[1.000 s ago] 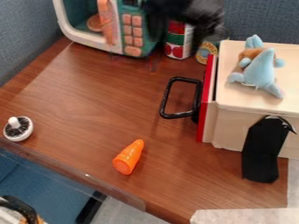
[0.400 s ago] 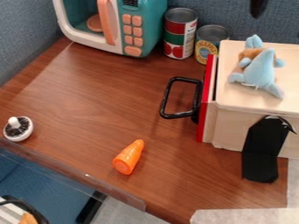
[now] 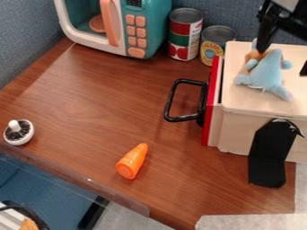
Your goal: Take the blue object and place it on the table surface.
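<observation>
While the blue toy (image 3: 267, 73) lies on the box (image 3: 235, 128), the gripper (black) hangs over it, jaws spread apart.

The black, two-fingered robot hand (image 3: 284, 60) hangs at the view's upper right, its fingers pointing down and spread well apart.

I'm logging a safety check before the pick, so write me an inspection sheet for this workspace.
Surface: brown wood-grain table, no damage seen.
Job's things: light-blue plush toy on beige box with red front.
Clutter: orange plastic carrot, round white knobbed item, two metal cans.
Black two-finger gripper: over the toy, fingers apart.
Cables: black loop, lower left; cannot tell if cable.
Surroundings: teal-and-white toy microwave, blue fabric panels.
</observation>
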Controlling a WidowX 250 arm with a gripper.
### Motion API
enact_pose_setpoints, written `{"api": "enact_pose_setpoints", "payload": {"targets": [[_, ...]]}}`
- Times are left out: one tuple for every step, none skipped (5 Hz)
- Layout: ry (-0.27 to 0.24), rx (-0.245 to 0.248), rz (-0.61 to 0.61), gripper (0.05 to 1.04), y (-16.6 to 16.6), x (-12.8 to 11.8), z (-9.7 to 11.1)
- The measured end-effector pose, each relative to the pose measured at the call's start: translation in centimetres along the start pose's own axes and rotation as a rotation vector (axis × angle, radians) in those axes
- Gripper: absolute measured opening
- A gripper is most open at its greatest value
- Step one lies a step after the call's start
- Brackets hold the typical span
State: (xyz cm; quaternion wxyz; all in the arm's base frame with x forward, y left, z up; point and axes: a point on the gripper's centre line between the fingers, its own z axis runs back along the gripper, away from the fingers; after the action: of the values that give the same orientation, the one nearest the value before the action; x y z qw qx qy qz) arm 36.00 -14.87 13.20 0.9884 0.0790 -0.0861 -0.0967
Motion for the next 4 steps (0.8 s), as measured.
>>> {"api": "enact_pose_setpoints", "payload": {"targets": [[0.048, -0.003, 0.006, 0.964, 0.1, -0.2, -1.5], [0.056, -0.019, 0.006, 0.693, 0.7, 0.0, -1.4], [0.033, -0.023, 0.023, 0.424, 1.3, -0.3, -0.9], [0.009, -0.007, 0.083, 0.272, 4.0, -1.3, 0.9]]}}
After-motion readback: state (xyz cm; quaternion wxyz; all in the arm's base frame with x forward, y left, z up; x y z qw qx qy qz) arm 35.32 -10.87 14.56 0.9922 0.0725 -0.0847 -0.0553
